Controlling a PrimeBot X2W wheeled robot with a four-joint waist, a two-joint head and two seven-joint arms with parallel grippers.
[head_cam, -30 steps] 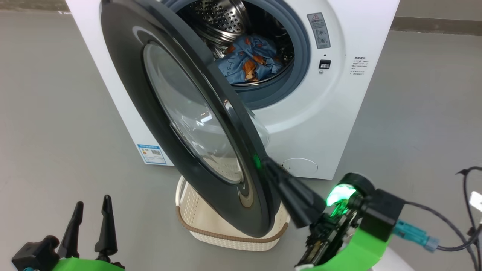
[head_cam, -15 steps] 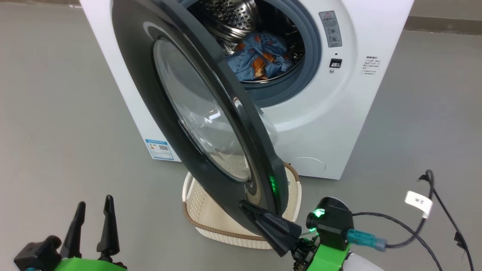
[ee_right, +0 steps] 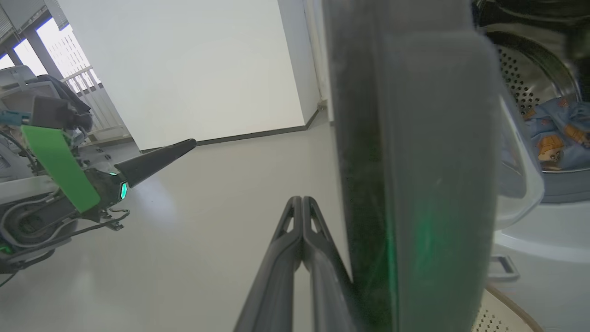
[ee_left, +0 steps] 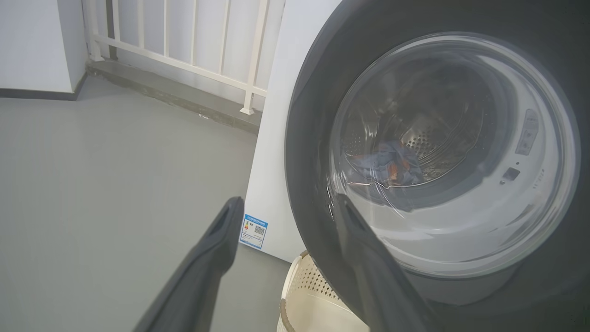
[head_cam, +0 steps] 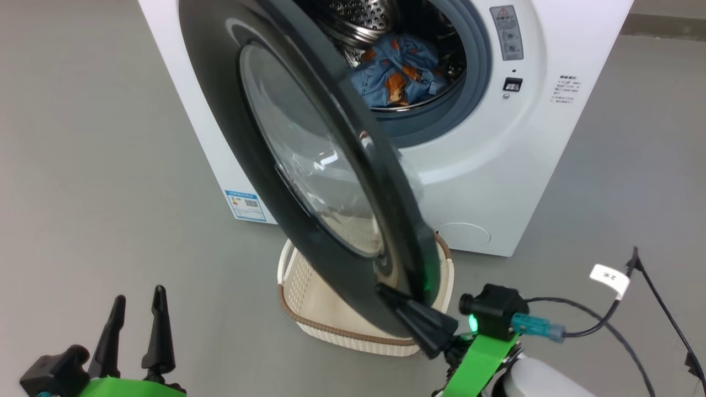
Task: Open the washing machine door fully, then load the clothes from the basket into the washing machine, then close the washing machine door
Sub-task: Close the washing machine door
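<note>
Right gripper (head_cam: 386,290), in the head view, has its fingers pressed together and empty. It has gone round the edge of the washing machine door (head_cam: 314,160) to the outer face, so the closing push probably begins. The clothes (head_cam: 398,71) lie in the drum beyond it, and the basket (head_cam: 331,325) beneath it looks empty.

Left wrist view: the left gripper (ee_left: 288,203) is spread wide and empty, with the door just ahead.

Right wrist view: the door rim seems to touch the fingers' right side.

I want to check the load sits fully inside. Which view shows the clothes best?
The head view: the clothes lie in the drum, unobstructed. The left wrist view shows them dimly through the glass of the washing machine door; the right wrist view catches only a part past its edge.
</note>
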